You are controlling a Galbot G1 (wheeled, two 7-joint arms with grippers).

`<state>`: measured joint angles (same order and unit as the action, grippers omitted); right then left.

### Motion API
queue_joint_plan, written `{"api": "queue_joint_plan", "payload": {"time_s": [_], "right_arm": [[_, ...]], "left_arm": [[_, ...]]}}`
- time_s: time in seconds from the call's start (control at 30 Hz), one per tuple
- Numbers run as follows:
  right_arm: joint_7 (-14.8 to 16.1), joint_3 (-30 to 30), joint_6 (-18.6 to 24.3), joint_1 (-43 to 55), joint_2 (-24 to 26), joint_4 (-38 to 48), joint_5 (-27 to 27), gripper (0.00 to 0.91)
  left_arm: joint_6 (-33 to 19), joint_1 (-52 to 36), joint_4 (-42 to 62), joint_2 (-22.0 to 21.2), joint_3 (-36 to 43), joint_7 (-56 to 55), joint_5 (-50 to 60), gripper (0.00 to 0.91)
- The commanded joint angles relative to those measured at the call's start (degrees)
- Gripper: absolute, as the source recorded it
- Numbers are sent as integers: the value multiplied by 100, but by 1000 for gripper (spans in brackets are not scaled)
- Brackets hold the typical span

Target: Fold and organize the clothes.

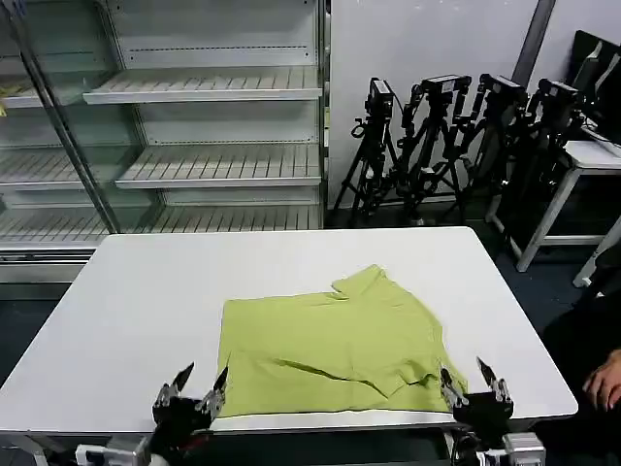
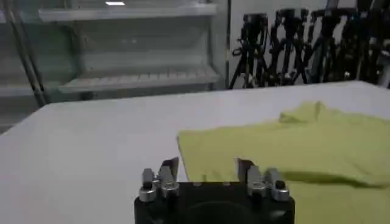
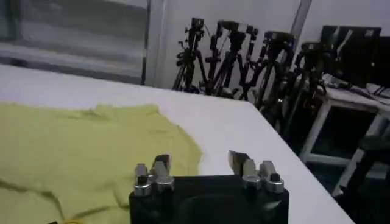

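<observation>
The clothes are one lime-green T-shirt point(image 1: 330, 345) lying partly folded on the white table point(image 1: 146, 301), with a sleeve poking out at its far edge. My left gripper point(image 1: 201, 383) hovers open at the table's near edge, just off the shirt's near left corner point(image 2: 201, 152). At the shirt's near right corner, my right gripper point(image 1: 472, 381) also stands open. In the left wrist view the left gripper point(image 2: 207, 167) straddles the shirt's corner edge. In the right wrist view the right gripper point(image 3: 200, 161) spans the shirt's edge point(image 3: 91, 152) and bare table. Neither holds anything.
Empty white shelves point(image 1: 204, 87) stand behind the table at the left. Several black tripods with cameras point(image 1: 456, 136) cluster at the back right, beside another white table point(image 1: 592, 155). A person's hand point(image 1: 606, 379) shows at the right edge.
</observation>
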<state>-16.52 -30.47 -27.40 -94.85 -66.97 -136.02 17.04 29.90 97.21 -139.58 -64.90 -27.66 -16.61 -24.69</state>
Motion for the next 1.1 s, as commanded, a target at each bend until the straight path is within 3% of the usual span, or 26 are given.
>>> {"api": "queue_joint_plan", "payload": {"time_s": [0.03,0.23,0.6,1.1], "right_arm": [[-397,785,-540,2107,197,874,1067,907],[-600,1416,-573,3212,464,1864,1346,907],[-873,2470,-581,5170,487,3438,2077,907],[-854,3305,-587,6301,59,5280,2316,907]], "left_arm": [[314,-1695,948,543,234,-615,-1528,907],[318,-2421,1677,716,667,-989,-1593,907],[325,-3743,2936,773,1514,-1094,-1570,907],[330,-5003,4200,459,2226,-1185,-1657,907]]}}
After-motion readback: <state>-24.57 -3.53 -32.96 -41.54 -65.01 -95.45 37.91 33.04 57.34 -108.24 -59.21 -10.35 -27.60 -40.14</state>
